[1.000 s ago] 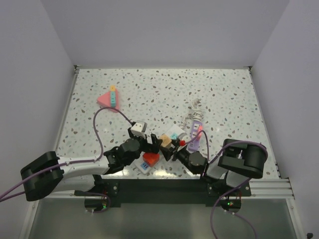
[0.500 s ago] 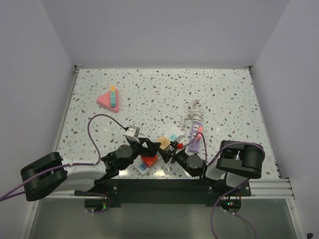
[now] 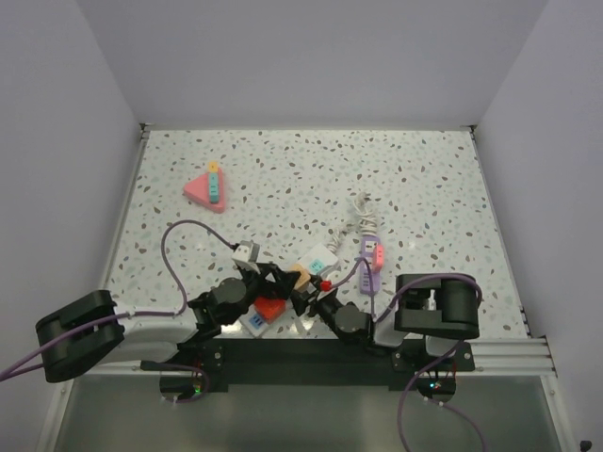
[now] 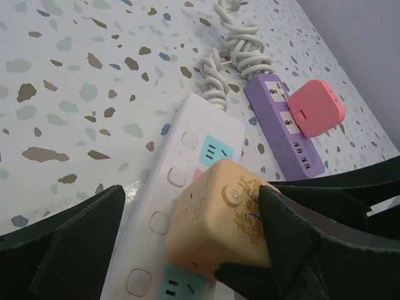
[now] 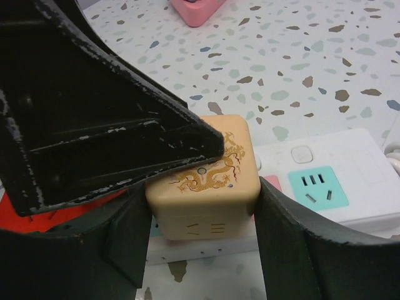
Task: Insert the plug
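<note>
Two claws on one small job, so go gently: your right gripper (image 5: 201, 215) is pinching the tan plug (image 5: 206, 169) by its side faces, pads (image 5: 284, 240) flat against it, while your left gripper (image 4: 194, 203) stands spread wide around the same cube, one finger (image 4: 300, 240) hard by its flank, the other well clear. That plug sits on the near stretch of the white power strip (image 4: 187, 140), over a pink socket whose edge just peeps out beside it, and it looks a touch tilted. Whether the prongs have found their slots is hidden under the body, so I wouldn't call it home. Level the top face with the strip first, then press straight down, no rocking. Let the right claw do the pushing. If you bring the left in, use it to steady the cube or pin the strip, because a lopsided squeeze would likely skew it. Next along the strip a teal socket (image 5: 317, 186) lies bare, so mind you don't slide onto it. Just beyond lie the purple strip (image 4: 284, 125) with its pink plug (image 4: 315, 107) and the coiled white cord (image 4: 240, 50), close enough to snag. Far across the table (image 3: 424, 169), the pink triangular block (image 3: 200, 190) is no concern
</note>
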`<state>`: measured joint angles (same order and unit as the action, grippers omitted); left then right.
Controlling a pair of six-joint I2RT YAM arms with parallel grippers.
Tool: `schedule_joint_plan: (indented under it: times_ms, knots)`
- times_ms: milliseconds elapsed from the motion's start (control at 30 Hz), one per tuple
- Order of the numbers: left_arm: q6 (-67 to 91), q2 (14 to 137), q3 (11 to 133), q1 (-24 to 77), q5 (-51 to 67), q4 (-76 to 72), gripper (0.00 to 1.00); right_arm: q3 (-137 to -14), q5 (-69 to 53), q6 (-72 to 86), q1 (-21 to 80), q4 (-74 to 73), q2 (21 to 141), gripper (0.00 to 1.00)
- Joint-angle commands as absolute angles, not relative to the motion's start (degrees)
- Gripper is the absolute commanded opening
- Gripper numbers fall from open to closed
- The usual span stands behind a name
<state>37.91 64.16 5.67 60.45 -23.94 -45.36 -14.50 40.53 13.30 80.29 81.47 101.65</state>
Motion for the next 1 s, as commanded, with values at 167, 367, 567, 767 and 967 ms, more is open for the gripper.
schedule_joint_plan:
  times_ms: [167,367,567,767,967]
  knots:
    - [41.0,70.0,1.4,61.3,-24.4,-31.9,0.82,-17.1,32.6,22.4,87.0,53.3,110.2,0.00]
    - [43.2,72.2,0.2,61.6,-25.2,-32.3,0.82,-19.3,33.0,23.0,88.5,49.6,111.6,0.00]
    - [44.8,71.8,-2.2,62.1,-26.4,-33.1,0.85,-19.6,34.0,27.2,91.7,48.3,113.4,0.00]
    - [44.2,71.6,-1.8,62.3,-26.3,-33.1,0.86,-22.9,35.5,32.2,96.3,45.9,118.1,0.00]
    - [43.9,71.0,-1.5,62.3,-26.2,-32.6,0.86,-24.8,36.9,35.8,99.3,43.0,119.6,0.00]
